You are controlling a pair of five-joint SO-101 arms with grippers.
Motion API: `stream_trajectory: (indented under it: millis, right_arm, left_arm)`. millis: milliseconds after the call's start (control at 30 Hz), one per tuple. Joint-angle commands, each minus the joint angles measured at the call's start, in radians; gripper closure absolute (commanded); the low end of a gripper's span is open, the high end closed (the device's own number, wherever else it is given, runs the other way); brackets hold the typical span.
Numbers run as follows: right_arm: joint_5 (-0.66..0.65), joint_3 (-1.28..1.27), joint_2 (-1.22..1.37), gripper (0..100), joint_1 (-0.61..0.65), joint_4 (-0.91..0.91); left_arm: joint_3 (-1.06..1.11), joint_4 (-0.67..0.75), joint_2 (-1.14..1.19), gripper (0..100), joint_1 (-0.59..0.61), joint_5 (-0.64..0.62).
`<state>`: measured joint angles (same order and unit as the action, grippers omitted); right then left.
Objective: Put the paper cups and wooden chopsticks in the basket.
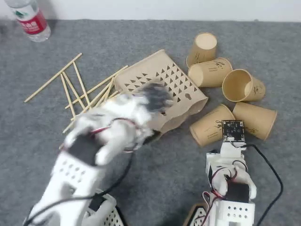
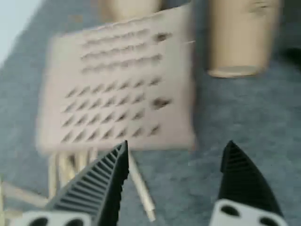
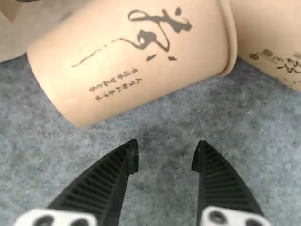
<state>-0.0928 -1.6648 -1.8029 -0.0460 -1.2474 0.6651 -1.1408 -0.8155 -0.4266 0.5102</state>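
A tan perforated basket (image 1: 162,89) lies tipped on the grey carpet. Several wooden chopsticks (image 1: 80,89) are scattered to its left, some reaching under its edge. Several paper cups lie on their sides to the right, and one stands upside down. My left gripper (image 2: 177,150) is open just short of the basket's perforated wall (image 2: 117,84), with chopstick ends (image 2: 141,188) below it; from above it is a blur over the basket's near end (image 1: 157,96). My right gripper (image 3: 167,153) is open over bare carpet, a short way from a printed cup (image 3: 141,56) lying on its side (image 1: 211,125).
A plastic water bottle (image 1: 30,19) lies at the far left corner. A second cup (image 3: 268,37) lies close beside the printed one. Open carpet stretches in front of the basket between the two arms, and a white wall borders the far edge.
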Motion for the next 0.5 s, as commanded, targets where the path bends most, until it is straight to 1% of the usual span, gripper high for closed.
stream_trajectory:
  millis: [0,100,267,467]
  right_arm:
    - [-0.018,-0.018,-0.01,80.0,-0.012,0.018]
    - [-0.018,-0.018,-0.01,80.0,-0.013,0.018]
    - [-0.02,-0.018,-0.01,80.0,-0.016,0.019]
    - [-0.02,-0.018,-0.01,80.0,-0.019,0.039]
  left_arm:
    - [-0.054,0.069,0.15,72,-0.124,-0.02]
    - [-0.021,0.193,0.238,75,-0.123,-0.04]
    - [0.036,0.411,0.361,76,-0.118,-0.063]
    - [0.102,0.583,0.47,76,-0.075,-0.043]
